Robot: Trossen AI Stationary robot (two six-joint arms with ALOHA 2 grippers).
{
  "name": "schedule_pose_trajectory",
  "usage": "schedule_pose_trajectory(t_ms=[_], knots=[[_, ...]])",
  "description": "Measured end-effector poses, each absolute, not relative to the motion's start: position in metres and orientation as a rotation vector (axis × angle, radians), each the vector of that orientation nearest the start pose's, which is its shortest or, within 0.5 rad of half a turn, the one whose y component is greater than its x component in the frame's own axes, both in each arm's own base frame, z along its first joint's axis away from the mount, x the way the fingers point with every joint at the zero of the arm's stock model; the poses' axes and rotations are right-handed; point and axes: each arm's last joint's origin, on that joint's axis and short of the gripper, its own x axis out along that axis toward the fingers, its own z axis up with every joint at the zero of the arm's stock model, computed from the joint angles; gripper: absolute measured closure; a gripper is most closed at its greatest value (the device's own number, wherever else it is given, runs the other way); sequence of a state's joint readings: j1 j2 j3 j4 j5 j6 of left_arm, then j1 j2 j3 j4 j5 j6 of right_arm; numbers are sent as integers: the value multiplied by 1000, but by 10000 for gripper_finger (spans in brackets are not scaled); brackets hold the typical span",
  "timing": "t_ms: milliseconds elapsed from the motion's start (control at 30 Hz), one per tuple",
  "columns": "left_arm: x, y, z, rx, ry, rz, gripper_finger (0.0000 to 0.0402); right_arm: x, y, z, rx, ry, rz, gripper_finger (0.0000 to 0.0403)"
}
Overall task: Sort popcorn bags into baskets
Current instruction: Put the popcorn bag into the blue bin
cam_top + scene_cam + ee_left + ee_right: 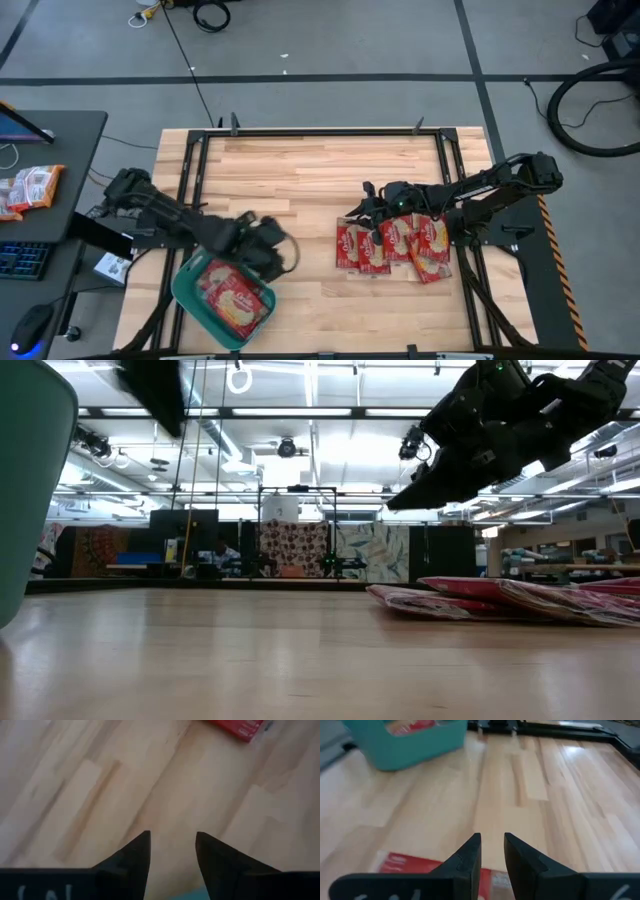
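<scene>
- Wooden butcher-block table (300, 190) fills my overhead feed, framed by dark rails, with grey floor and loose cables around it; a dark desk (50, 170) off the left side carries a keyboard (22, 260) and a paler orange-and-white packet (30, 188).
- Across the table at low level I see a large workshop with bright ceiling lights and patterned panels at the back.
- My left gripper (285, 255) hangs just beside the upper right edge of the teal basket (190, 300), which sits at the table's front left corner.
- From the left wrist camera its two dark fingers (132, 857) stand spread with bare wood between them, pinching nothing; a red packet corner shows farther off.
- I can see red popcorn bags lying flat inside the basket (232, 295), overlapping; I cannot count them for certain.
- More popcorn bags (395, 245) lie on the wood at the right of the table, a row of overlapping red packets with cream centres.
- My right gripper (362, 208) hovers at the upper left edge of that row, above the wood.
- Its fingers (470, 855) show a narrow gap with nothing between them, a red packet just beneath.
</scene>
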State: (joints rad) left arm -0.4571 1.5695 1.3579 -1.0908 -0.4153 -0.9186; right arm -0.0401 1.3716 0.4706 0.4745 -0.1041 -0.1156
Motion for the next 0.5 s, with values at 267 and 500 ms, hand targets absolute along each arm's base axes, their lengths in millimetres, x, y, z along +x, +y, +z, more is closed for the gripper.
schedule_pose_trajectory(t_ms=[267,500], knots=[[337,-93,250,86,1015,279,240,251,-2,159,-131,656,-97,311],[373,-79,220,422,993,112,240,249,2,160,2,777,-141,311]])
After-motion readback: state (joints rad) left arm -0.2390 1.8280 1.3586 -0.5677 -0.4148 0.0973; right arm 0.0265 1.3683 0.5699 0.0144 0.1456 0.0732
